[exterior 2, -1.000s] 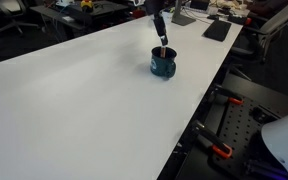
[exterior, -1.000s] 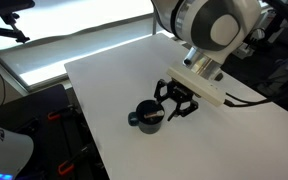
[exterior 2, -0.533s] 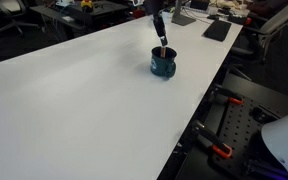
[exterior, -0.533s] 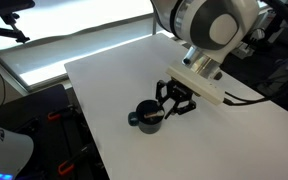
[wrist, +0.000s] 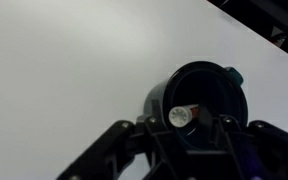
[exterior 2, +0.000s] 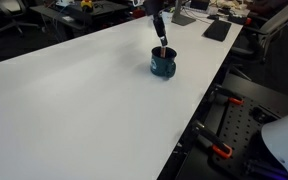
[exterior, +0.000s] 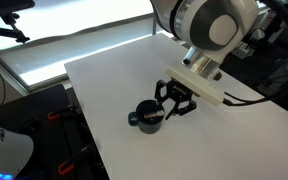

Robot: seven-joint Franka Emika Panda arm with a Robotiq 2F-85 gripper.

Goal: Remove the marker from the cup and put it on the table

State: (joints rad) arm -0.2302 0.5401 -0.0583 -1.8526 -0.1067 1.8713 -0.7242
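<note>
The dark teal cup (wrist: 220,82) stands on the white table (wrist: 64,60) with its small handle pointing away. The marker (wrist: 187,114) leans inside it, pale round end up and reddish body below. My gripper (wrist: 191,130) hangs right over the cup's mouth, open, with one finger on each side of the marker's top end. In both exterior views the gripper (exterior: 174,101) (exterior 2: 159,32) sits at the cup (exterior: 146,118) (exterior 2: 163,66), near one long edge of the table (exterior: 114,70) (exterior 2: 74,100).
The table edge runs close to the cup in an exterior view (exterior 2: 209,85). Beyond it is a black stand with red clamps (exterior 2: 224,150). Dark clutter lies at the table's far end (exterior 2: 216,30). A cable (exterior: 246,100) trails from the wrist.
</note>
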